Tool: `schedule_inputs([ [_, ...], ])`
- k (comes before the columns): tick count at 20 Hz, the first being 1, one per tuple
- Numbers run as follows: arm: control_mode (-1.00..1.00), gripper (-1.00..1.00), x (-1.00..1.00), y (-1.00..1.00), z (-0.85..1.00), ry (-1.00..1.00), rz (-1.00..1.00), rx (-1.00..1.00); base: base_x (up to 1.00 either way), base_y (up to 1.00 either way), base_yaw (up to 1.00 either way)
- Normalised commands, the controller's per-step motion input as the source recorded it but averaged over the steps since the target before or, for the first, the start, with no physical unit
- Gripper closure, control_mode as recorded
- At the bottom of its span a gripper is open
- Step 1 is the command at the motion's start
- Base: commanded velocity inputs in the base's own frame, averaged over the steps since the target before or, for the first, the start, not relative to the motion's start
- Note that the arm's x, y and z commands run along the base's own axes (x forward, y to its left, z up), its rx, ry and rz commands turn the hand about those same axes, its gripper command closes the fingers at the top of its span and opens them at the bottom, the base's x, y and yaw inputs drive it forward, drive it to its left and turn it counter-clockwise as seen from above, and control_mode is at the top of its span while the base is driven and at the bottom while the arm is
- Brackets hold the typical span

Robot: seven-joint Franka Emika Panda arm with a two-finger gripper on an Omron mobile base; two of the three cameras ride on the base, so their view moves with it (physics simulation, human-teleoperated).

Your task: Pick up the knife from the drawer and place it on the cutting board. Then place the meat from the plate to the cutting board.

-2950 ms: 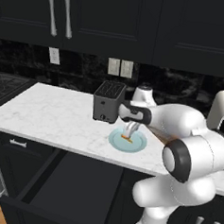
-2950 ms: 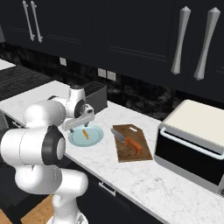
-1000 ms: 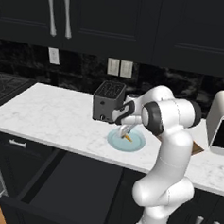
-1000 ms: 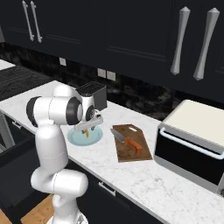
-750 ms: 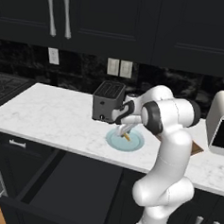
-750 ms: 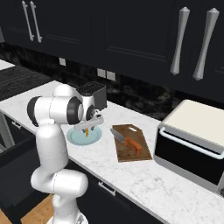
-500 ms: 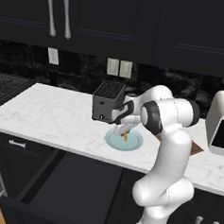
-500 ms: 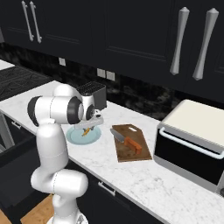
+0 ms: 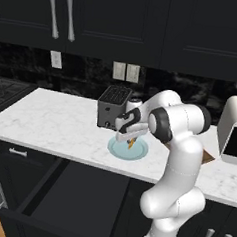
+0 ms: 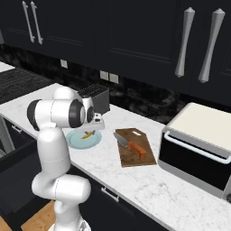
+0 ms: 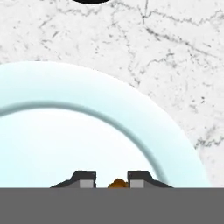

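The pale blue-green plate lies on the marble counter in front of the black toaster. My gripper is low over it, its fingers drawn close around the small orange-brown meat. The knife, with its reddish handle, rests on the brown cutting board right of the plate. A corner of the cutting board peeks out behind my arm. The black drawer stands pulled open below the counter.
A black toaster stands just behind the plate. A white toaster oven sits at the counter's right end. A stove is at the far left. Bare marble lies left of the plate.
My gripper has come down from above the plate to the meat, and its fingers now sit close around it. Knife, board and drawer have not moved.
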Motion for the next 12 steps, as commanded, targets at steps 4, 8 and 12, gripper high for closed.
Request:
schedule_inputs([
  [4, -1.00, 1.00, -0.05, -0.11, 0.37, 0.00, -0.13, 0.03, 0.00, 0.00, 0.00],
  [8, -1.00, 1.00, -0.13, -0.34, 0.56, 0.00, -0.05, 0.00, 0.00, 0.00, 0.00],
  [12, -1.00, 1.00, -0.12, -0.55, 0.48, 0.00, -0.11, 0.00, 0.00, 0.00, 0.00],
])
